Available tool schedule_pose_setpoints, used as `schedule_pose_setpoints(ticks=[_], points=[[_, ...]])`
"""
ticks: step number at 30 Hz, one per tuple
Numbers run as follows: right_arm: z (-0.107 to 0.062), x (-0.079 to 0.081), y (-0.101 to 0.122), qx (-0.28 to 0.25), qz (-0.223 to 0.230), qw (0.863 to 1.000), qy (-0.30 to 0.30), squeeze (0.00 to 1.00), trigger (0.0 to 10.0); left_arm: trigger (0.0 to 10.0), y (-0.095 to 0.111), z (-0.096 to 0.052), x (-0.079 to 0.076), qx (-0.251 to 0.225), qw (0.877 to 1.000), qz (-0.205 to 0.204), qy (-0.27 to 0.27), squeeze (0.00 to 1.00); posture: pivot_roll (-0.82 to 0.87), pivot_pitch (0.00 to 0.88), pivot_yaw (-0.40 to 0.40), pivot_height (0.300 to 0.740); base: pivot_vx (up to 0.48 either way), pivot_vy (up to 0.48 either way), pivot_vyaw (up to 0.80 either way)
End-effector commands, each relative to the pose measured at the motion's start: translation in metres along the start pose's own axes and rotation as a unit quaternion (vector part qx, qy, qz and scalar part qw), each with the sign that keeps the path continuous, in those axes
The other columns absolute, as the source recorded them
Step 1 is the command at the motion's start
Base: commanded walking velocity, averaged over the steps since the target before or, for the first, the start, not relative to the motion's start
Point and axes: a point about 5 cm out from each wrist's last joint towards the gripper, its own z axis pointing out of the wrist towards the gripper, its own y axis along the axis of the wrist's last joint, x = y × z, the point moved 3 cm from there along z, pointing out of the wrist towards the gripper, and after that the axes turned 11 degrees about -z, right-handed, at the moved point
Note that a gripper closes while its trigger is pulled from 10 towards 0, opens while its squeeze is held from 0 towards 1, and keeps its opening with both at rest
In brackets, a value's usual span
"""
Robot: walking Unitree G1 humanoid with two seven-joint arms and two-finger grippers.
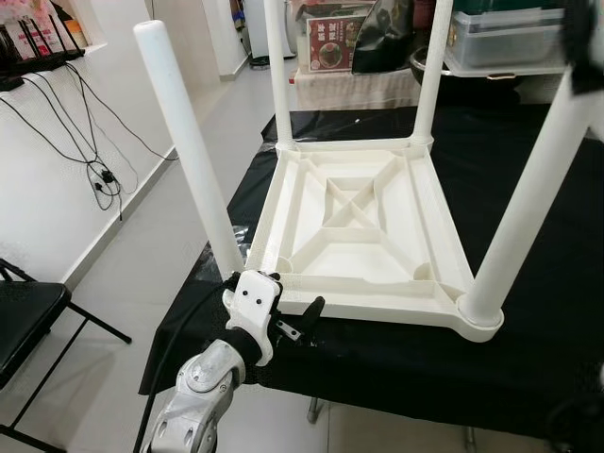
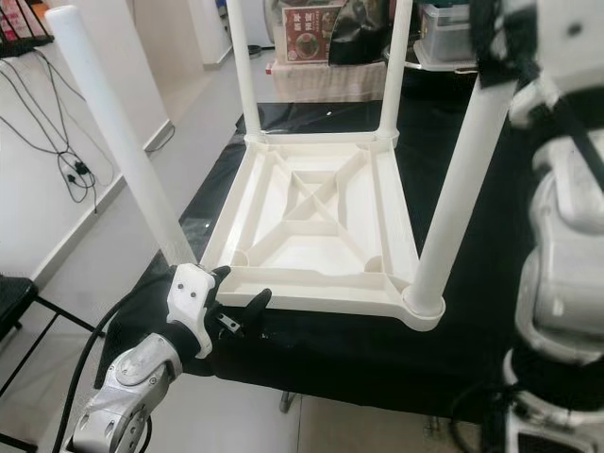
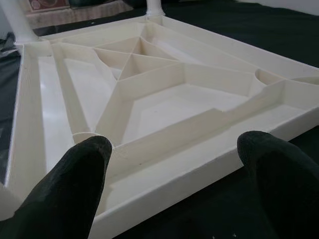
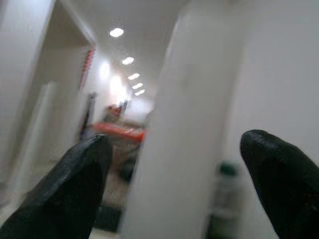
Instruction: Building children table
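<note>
1. Your upside-down table point(image 1: 363, 226) sits on the black cloth point(image 1: 528, 311), all four legs seated.
2. Left gripper point(image 3: 174, 164) spread wide at the leg point(image 1: 189, 142) base; that leg already stands in its socket.
3. Right gripper point(image 4: 174, 149) spread around the near right leg point(image 2: 458, 189).

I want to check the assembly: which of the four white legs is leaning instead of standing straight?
None of them. The near left leg only looks tilted from this angle; all four stand seated in their corners.

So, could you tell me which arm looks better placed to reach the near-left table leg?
Probably the left. The left gripper sits open at the upturned tabletop's near-left corner, right by the leg standing there. The right gripper is high up, fingers either side of the near-right leg, already standing in its socket.
</note>
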Motion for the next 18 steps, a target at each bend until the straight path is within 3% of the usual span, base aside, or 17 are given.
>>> schedule_pose_setpoints(ticks=[1,5,13,18], points=[[-0.009,0.013,0.002,0.002,0.043,0.999,0.033,0.00,10.0,10.0,-0.002,-0.002,0.004,0.003,1.000,-0.004,0.006,0.00,-0.08,0.088,0.074,0.740,0.000,0.000,0.00],[-0.017,0.020,-0.008,0.036,0.076,0.996,0.043,0.00,10.0,10.0,-0.002,-0.003,0.005,0.002,1.000,-0.004,0.006,0.00,-0.08,0.093,0.072,0.740,0.000,0.000,0.00],[-0.023,0.023,-0.018,0.071,0.096,0.991,0.060,0.00,10.0,10.0,0.004,-0.003,0.002,-0.011,1.000,0.008,-0.007,0.00,-0.09,0.094,0.068,0.740,0.000,0.000,0.00],[-0.049,0.033,-0.044,0.146,0.119,0.978,0.088,0.00,10.0,10.0,0.046,-0.003,-0.009,-0.086,0.995,0.005,-0.057,0.00,-0.09,0.097,0.058,0.740,0.000,0.000,0.00]])
